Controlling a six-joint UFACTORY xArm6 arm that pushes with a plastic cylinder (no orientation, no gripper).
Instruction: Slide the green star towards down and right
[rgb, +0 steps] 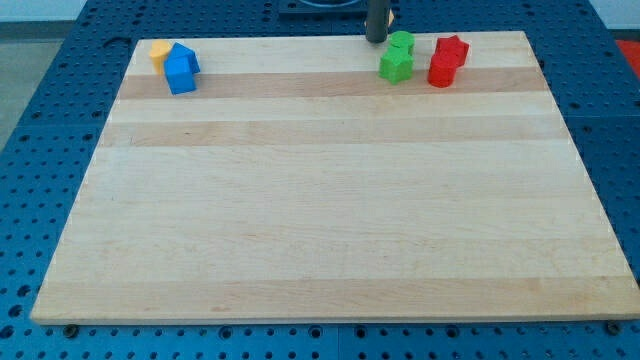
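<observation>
The green star (396, 67) lies near the board's top edge, right of centre. A second green block (401, 44) sits just above it, touching. My tip (375, 39) is at the top edge, just left of the upper green block and up-left of the green star. A red star (452, 48) and a red cylinder-like block (442, 71) sit to the right of the green pair.
A yellow block (160, 51) and two blue blocks (181, 69) cluster at the top left corner of the wooden board (330, 200). A blue perforated table surrounds the board.
</observation>
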